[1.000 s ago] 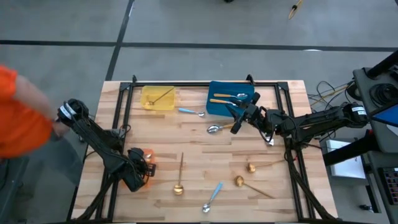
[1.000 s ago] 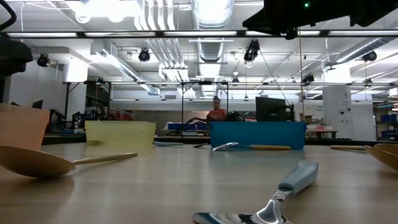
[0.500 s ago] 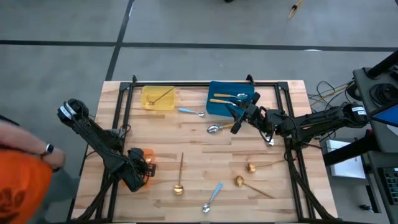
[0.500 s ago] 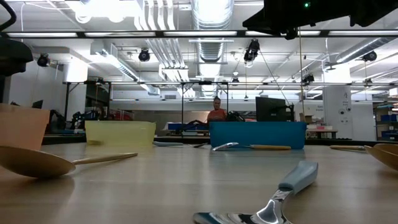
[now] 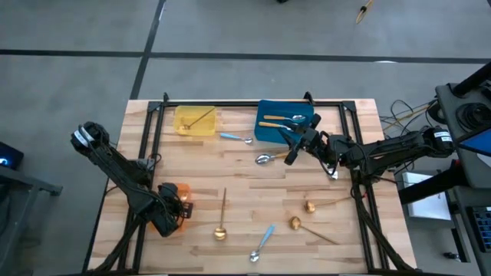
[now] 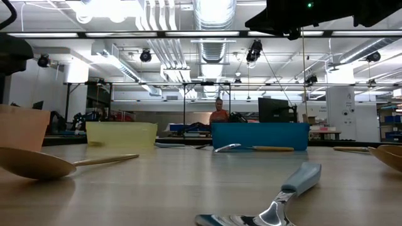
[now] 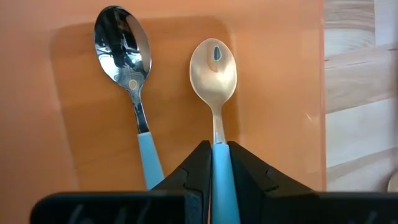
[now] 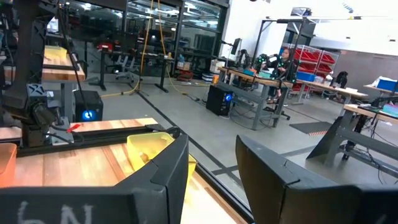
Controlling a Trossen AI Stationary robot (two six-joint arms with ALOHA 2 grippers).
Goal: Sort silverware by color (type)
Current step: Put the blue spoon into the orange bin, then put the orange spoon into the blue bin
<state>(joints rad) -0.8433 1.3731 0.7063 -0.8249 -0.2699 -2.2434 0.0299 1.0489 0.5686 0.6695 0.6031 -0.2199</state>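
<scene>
Over the smooth orange plastic tray (image 7: 267, 74), the left tool (image 7: 213, 177) is clamped tight on the light-blue handle of a blue-handled spoon (image 7: 214, 68) with a matte oval bowl, beside a second blue-handled spoon (image 7: 124, 50) with a glossy mirror-like bowl. The right tool (image 5: 294, 146) hangs with fingers parted and empty above the slatted wooden desk (image 5: 245, 184), by the rectangular blue tray (image 5: 270, 130).

Blue-handled spoon (image 7: 214, 106) pinched by its handle over the orange tray, a second one (image 7: 127, 74) flat alongside.
</scene>
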